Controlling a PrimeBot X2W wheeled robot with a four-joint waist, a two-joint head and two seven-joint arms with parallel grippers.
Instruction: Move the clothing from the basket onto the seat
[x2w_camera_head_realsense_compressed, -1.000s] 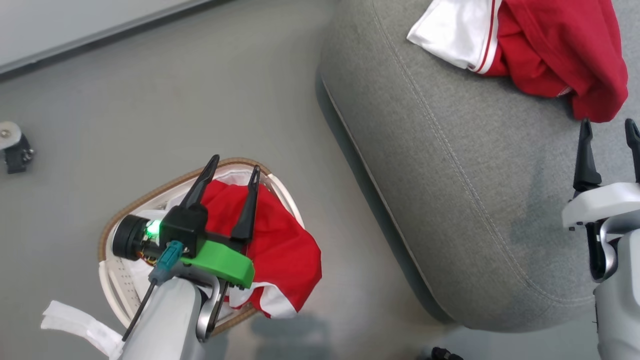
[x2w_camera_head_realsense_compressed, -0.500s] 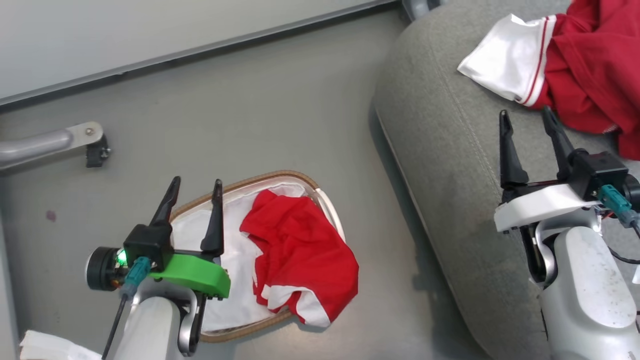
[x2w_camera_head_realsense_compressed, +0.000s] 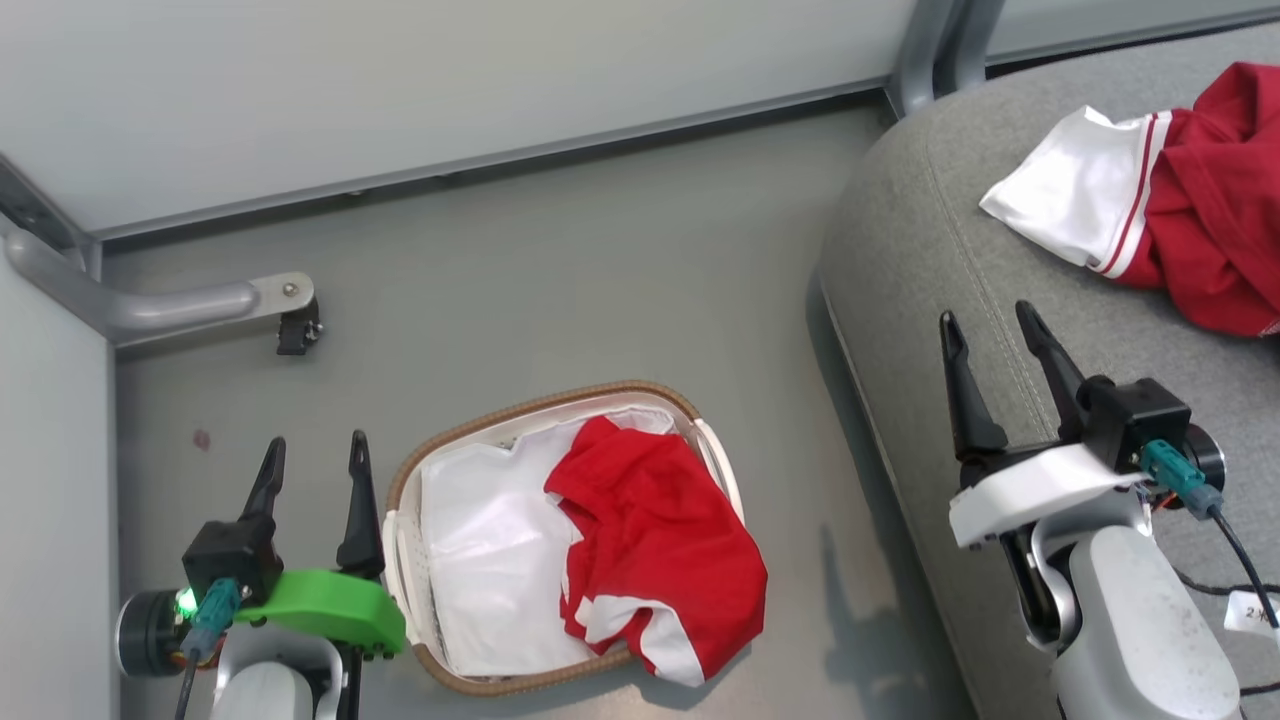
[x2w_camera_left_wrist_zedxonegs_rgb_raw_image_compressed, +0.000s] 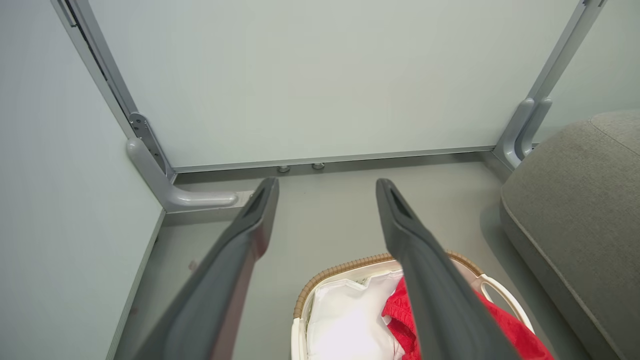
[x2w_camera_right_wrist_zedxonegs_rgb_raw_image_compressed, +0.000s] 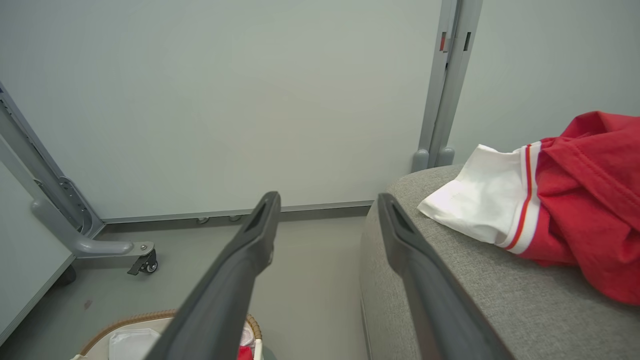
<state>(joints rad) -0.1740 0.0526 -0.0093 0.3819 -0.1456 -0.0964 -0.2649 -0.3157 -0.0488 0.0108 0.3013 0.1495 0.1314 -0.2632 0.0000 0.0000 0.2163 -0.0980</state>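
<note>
Nearest: left end effector (x2w_camera_head_realsense_compressed: 317, 440), fingers apart, nothing between them, poised over the floor (x2w_camera_head_realsense_compressed: 560, 270) just beside the left rim of the basket (x2w_camera_head_realsense_compressed: 540, 402). Opposite side: right end effector (x2w_camera_head_realsense_compressed: 985, 312), fingers apart and empty, above the seat (x2w_camera_head_realsense_compressed: 930, 250) near its rounded edge. The basket stands on the floor between the arms. Its white liner (x2w_camera_head_realsense_compressed: 490, 560) is exposed on the left half; one red garment (x2w_camera_head_realsense_compressed: 660, 530) is bunched in the right half, with a red-and-white fold spilling over the near right rim. Farther: second red garment (x2w_camera_head_realsense_compressed: 1210, 220) crumpled on the seat, white striped panel toward the basket, apart from the right fingers. Behind: metal frame foot (x2w_camera_head_realsense_compressed: 200, 300), pale wall panel (x2w_camera_head_realsense_compressed: 450, 80).
</note>
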